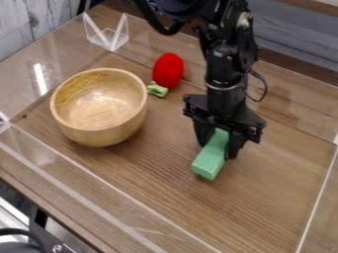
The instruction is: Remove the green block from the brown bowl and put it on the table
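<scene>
Showing the closing stage of the task, this overhead-angled view has the gripper (pixel 220 146) pointing straight down at the right-centre of the table (pixel 132 183), its dark fingers (pixel 203 133) pinching the upper end of the green block (pixel 211 158). Below the fingertips the block slopes down and toward the viewer, and its lower end appears to touch or nearly touch the wood; contact cannot be confirmed from this angle. Well apart from the fingers, on their left in the view, the brown bowl (pixel 98 105) stands upright with nothing inside it, so the removal half of the task reads as done. Behind the fingers and slightly left lies a red rounded object (pixel 166 69) with a small lime-green piece (pixel 157 91) at its base, neither part of the job. Clear acrylic walls (pixel 106 35) border the tabletop beyond and in front of the gripper. What remains, by this reading, is the placement itself: settling the block flat on the table, spreading the fingers to let go, and lifting the arm clear. Because the block hangs tilted rather than level, it may tip or slide a little when let go.
</scene>
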